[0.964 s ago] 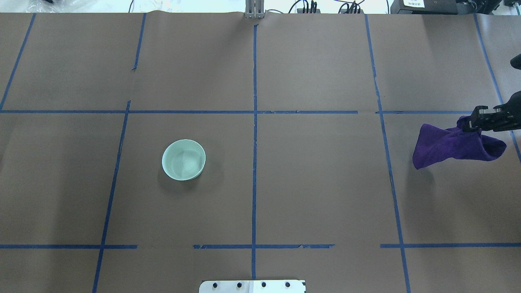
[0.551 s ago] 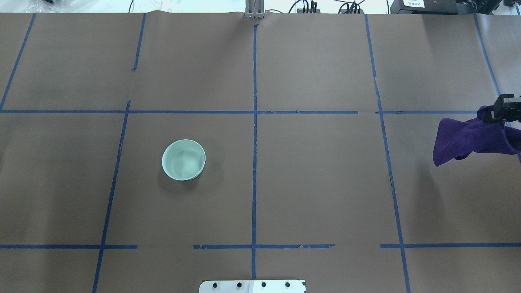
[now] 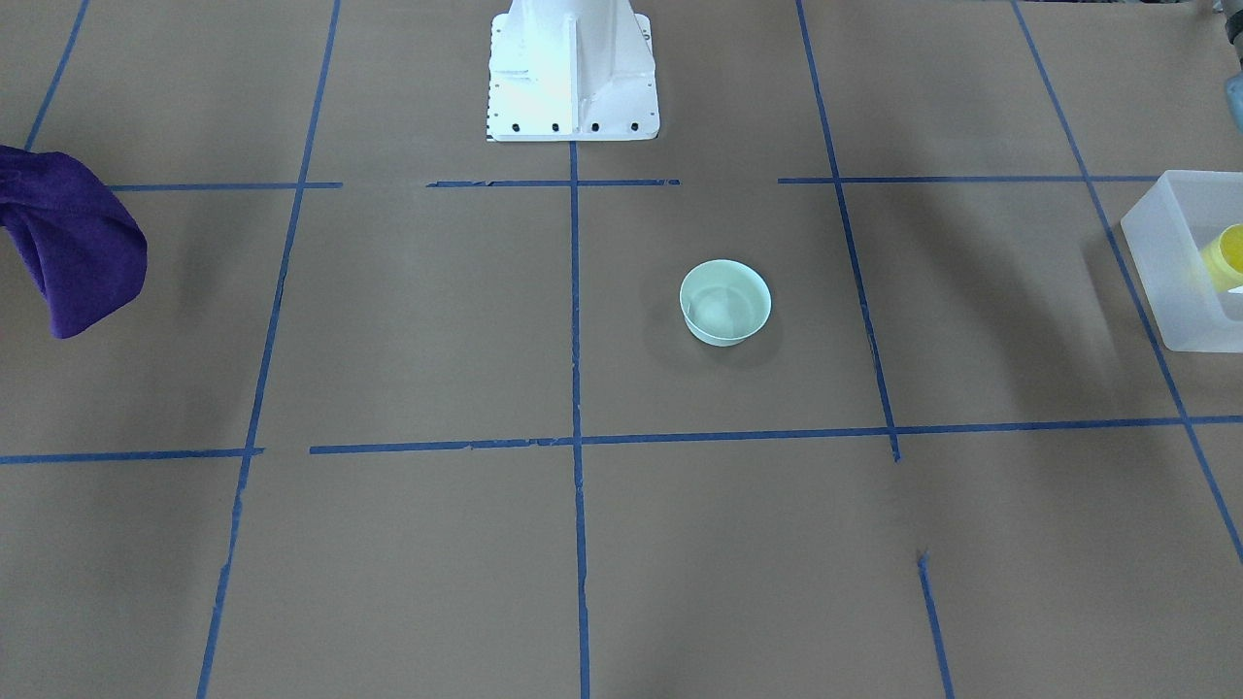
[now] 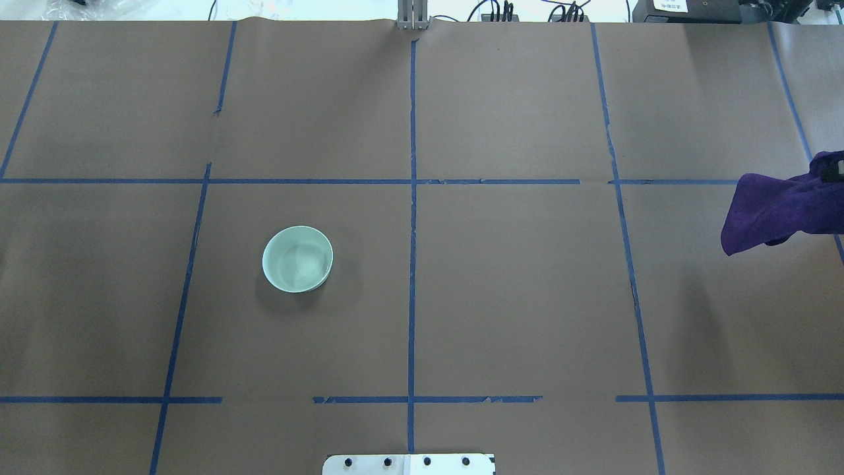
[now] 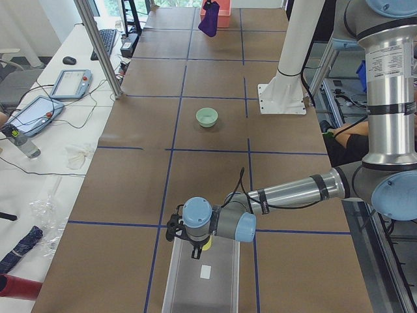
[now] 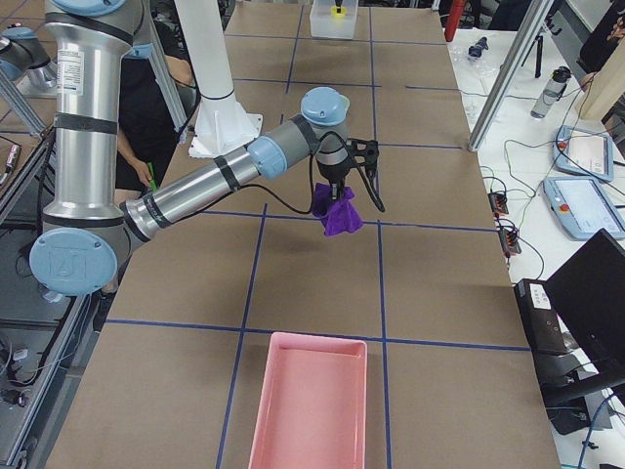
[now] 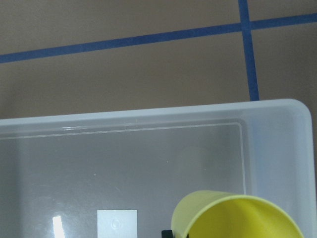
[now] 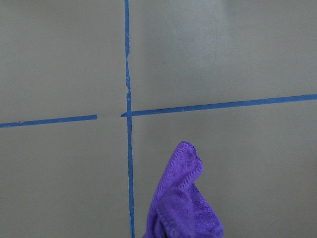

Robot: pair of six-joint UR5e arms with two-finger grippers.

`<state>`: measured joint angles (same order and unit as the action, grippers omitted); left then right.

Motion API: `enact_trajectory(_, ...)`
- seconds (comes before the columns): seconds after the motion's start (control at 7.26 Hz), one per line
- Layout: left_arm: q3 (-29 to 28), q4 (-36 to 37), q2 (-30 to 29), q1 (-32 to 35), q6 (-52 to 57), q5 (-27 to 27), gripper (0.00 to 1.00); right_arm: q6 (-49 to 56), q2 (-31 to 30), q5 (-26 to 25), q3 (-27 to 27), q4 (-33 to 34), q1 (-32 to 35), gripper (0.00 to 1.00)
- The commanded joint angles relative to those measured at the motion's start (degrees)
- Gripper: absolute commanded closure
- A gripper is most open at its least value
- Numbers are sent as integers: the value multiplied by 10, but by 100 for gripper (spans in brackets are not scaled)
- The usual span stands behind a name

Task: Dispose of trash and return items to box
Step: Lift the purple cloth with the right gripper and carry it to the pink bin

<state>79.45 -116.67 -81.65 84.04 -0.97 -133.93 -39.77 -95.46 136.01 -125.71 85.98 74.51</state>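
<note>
My left gripper (image 5: 197, 248) hangs over the near end of the frosted box (image 5: 201, 280). In the left wrist view the yellow cup (image 7: 237, 218) sits tilted right below the camera over the box (image 7: 148, 124), with a black finger bit beside it, so the gripper is shut on it. The cup (image 3: 1226, 254) also shows in the box (image 3: 1165, 252) in the front view. My right gripper (image 6: 337, 188) is shut on a purple cloth (image 6: 340, 213) and holds it above the table; the cloth also shows at the overhead view's right edge (image 4: 778, 211).
A pale green bowl (image 4: 297, 258) stands left of the table's middle. A pink tray (image 6: 311, 401) lies at the table's end on my right. The white robot base (image 3: 571, 68) stands at the table's edge. Blue tape lines cross the brown table.
My right gripper has carried the purple cloth further right, almost out of the overhead view. The bowl has not moved.
</note>
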Motion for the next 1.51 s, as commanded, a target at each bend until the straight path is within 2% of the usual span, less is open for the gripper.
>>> enact_trajectory(0.0, -9, -10, 0, -6, 1, -3, 85, 3, -1, 1, -4, 1, 12, 100)
enact_trajectory(0.14, -8, -11, 0, -7, 3, -3, 37, 2, -1, 1, -7, 1, 13, 100)
enact_trajectory(0.28, -8, -12, 0, -7, 5, -3, 8, 2, -1, 1, -8, 1, 15, 100)
enact_trajectory(0.41, -7, -23, 0, -7, 5, -1, 0, 3, -1, 1, -9, 2, 19, 100)
enact_trajectory(0.55, 2, -29, 3, -5, 5, 0, 0, 3, -1, 1, -11, 1, 21, 100)
enact_trajectory(0.83, 68, -24, 46, -1, 7, 7, 0, 2, -1, 1, -9, 2, 20, 100)
enact_trajectory(1.1, 138, -9, 61, 50, 6, 15, 0, 11, -4, 1, -8, 2, 26, 100)
enact_trajectory(1.24, 202, 64, 54, 80, 4, 17, 0, 71, -5, 1, -4, 32, 55, 100)
enact_trajectory(1.38, 268, 155, 31, 102, -2, 21, 0, 179, -3, 1, -2, 89, 102, 100)
